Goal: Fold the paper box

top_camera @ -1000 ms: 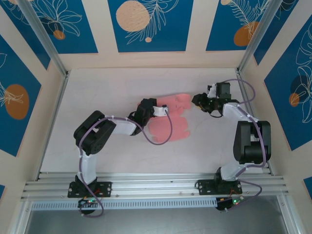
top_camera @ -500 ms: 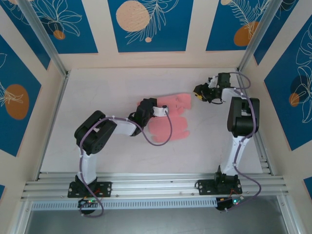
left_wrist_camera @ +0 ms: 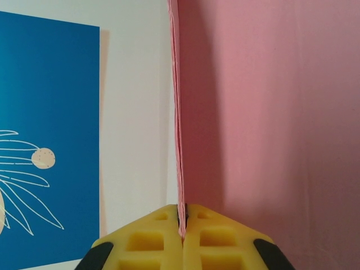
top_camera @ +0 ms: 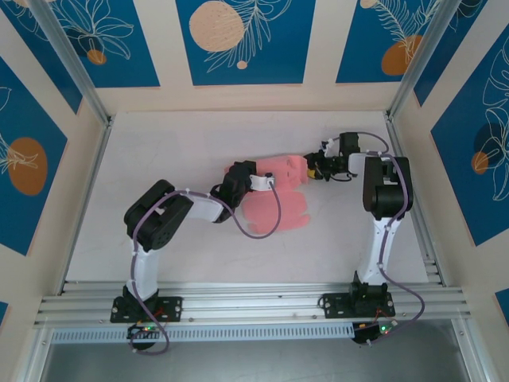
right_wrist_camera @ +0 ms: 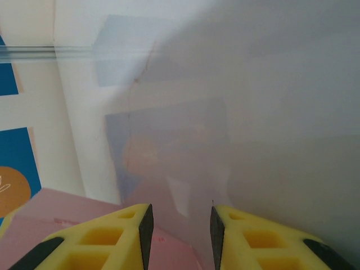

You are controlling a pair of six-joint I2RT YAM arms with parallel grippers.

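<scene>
The paper box (top_camera: 280, 195) is a salmon-pink tabbed card sheet lying partly folded in the middle of the table. My left gripper (top_camera: 268, 181) is shut on its left part. In the left wrist view the yellow fingers (left_wrist_camera: 152, 242) pinch a raised edge of the paper box (left_wrist_camera: 270, 112), which stands upright from the jaws. My right gripper (top_camera: 312, 169) sits at the sheet's upper right edge. It stands open (right_wrist_camera: 180, 230), with nothing gripped, and a corner of the pink card (right_wrist_camera: 62, 208) lies low beneath its left finger.
The white table (top_camera: 175, 151) is fenced by aluminium rails (top_camera: 87, 199) at the left and right. Blue leaf-print panels (top_camera: 238, 40) line the walls behind. A purple cable (top_camera: 266, 227) loops from the left arm over the near part of the sheet.
The right arm has swung in from the right, and its gripper has travelled left to the sheet's upper right edge. The left gripper has kept its grip and its place.
</scene>
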